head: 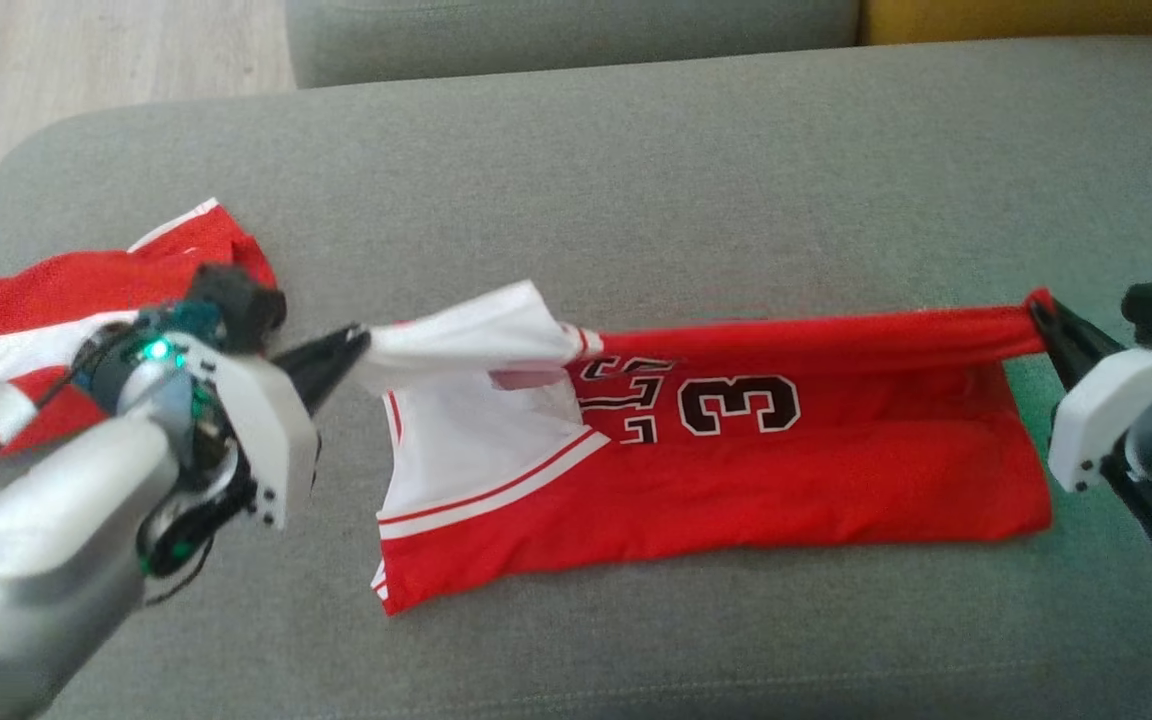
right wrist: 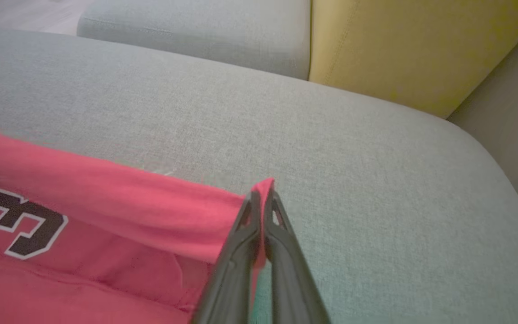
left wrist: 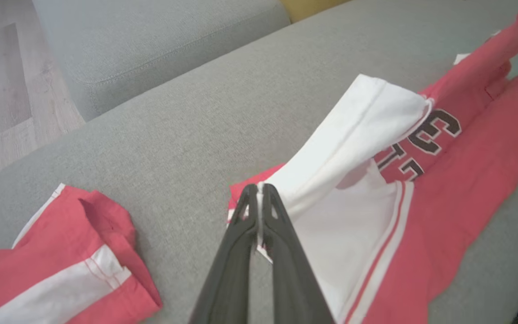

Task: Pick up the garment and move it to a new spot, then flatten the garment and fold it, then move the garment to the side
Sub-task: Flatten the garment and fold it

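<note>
left gripper [head: 363,341] clamps jersey [head: 786,480] at white end | right gripper [head: 1037,308] clamps red end | red-white cloth [head: 36,300] nearby

**Grey seat, pale floor beyond**

You are looking down on a broad grey fabric seat [head: 696,170] with a rounded corner at your far left. Behind it sits a second grey cushion [head: 566,35], and just beside that, to your right, a mustard-yellow cushion [head: 1026,18]. Pale wood-plank floor [head: 86,70] shows past the left corner. The light falls soft and even across the weave. In the right wrist view a dull grey surface [right wrist: 515,117] lies beyond the seat's edge; what it is you cannot tell.
</note>
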Motion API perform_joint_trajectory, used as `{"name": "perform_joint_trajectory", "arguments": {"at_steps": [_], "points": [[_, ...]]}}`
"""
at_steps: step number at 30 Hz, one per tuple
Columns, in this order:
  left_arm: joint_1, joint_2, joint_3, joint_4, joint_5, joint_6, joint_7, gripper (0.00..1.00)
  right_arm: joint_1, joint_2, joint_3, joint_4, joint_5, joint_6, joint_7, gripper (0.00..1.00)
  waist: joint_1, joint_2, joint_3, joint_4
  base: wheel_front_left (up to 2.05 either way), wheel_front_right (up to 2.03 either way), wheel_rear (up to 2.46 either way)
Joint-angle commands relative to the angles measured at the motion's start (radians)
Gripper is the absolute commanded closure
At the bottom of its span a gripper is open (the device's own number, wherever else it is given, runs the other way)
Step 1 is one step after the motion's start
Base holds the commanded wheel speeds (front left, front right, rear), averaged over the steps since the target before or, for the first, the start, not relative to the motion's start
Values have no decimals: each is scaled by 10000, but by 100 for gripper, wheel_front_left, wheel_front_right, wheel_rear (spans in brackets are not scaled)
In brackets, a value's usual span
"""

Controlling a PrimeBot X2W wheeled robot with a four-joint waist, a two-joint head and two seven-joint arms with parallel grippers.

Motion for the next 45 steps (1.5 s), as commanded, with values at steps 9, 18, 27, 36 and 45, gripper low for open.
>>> {"name": "perform_joint_trajectory", "arguments": {"at_steps": [9, 18, 27, 36, 45], "points": [[500, 1834, 114, -3138, -433, 908, 1311, 100, 829, -1491, 673, -2117, 1498, -9, 2110, 100, 1, -1, -140, 29, 0, 0, 0], [955, 2111, -490, -3791, -360, 872, 1967, 100, 1403, -2157, 952, -3193, 2270, -9, 3688, 100, 1, -1, -183, -46, 0, 0, 0], [1281, 2014, -845, -3363, -177, 717, 2074, 60, 1847, -2329, 881, -3559, 2467, -9, 4859, 0, 1, -1, -98, -126, 0, 0, 0], [1384, 1561, -482, -2525, -50, 1341, 1124, 0, 1906, -2120, 33, -3883, 2467, -9, 4956, 0, 1, -1, -205, -172, 0, 0, 0], [1803, 498, 1856, -2185, -1350, 2703, -2090, 0, 1942, -693, -2004, -4787, 1133, -9, 2044, 0, 1, -1, -431, -122, 0, 0, 0]]}}
